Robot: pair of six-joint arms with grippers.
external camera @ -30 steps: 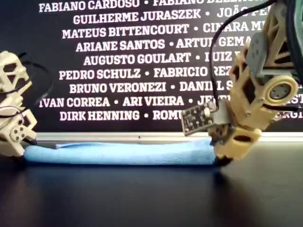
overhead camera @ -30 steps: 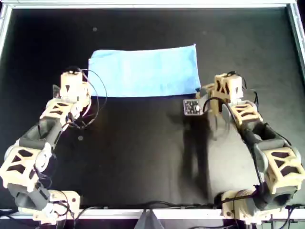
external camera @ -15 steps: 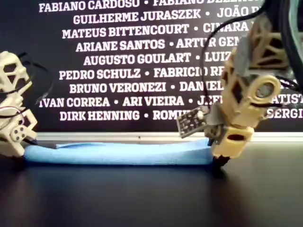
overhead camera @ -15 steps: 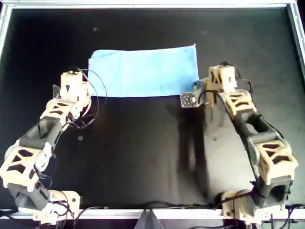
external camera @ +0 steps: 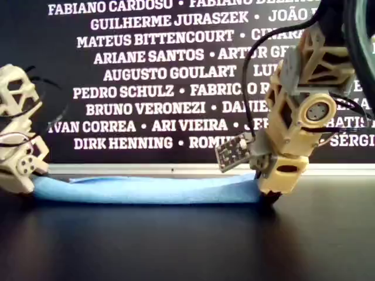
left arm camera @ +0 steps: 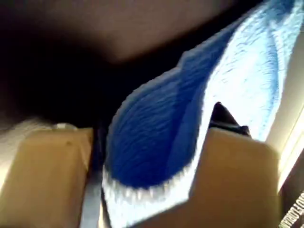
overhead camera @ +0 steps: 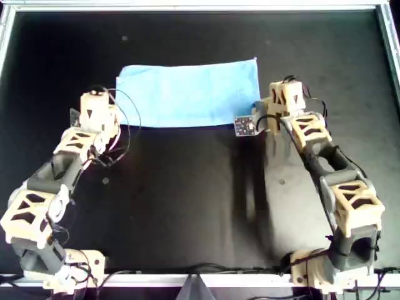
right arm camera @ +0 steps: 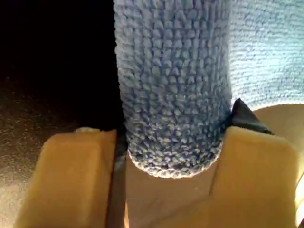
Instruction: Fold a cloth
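The light blue cloth (overhead camera: pixel 187 94) lies flat as a wide rectangle on the black mat, far from the arm bases. One arm (overhead camera: pixel 94 115) has its gripper at the cloth's near corner on the overhead view's left. The other arm (overhead camera: pixel 284 103) is at the near corner on that view's right. In the first wrist view my first gripper (left arm camera: pixel 147 171) has a curled cloth corner (left arm camera: pixel 156 137) between its jaws. In the second wrist view my second gripper (right arm camera: pixel 171 156) pinches a bunched roll of cloth (right arm camera: pixel 171 95). In the exterior view the cloth (external camera: pixel 146 190) lies low between both grippers.
A metal frame (overhead camera: pixel 187 7) borders the black mat (overhead camera: pixel 187 200). A small dotted tag board (overhead camera: pixel 244 126) sticks out from the arm on the overhead view's right. A black banner with white names (external camera: pixel 176 70) stands behind the table. Loose cables hang by both wrists.
The arm on the overhead view's right has moved up and left to the cloth's near right corner. The other arm has stayed at the left corner. The cloth has kept its shape.
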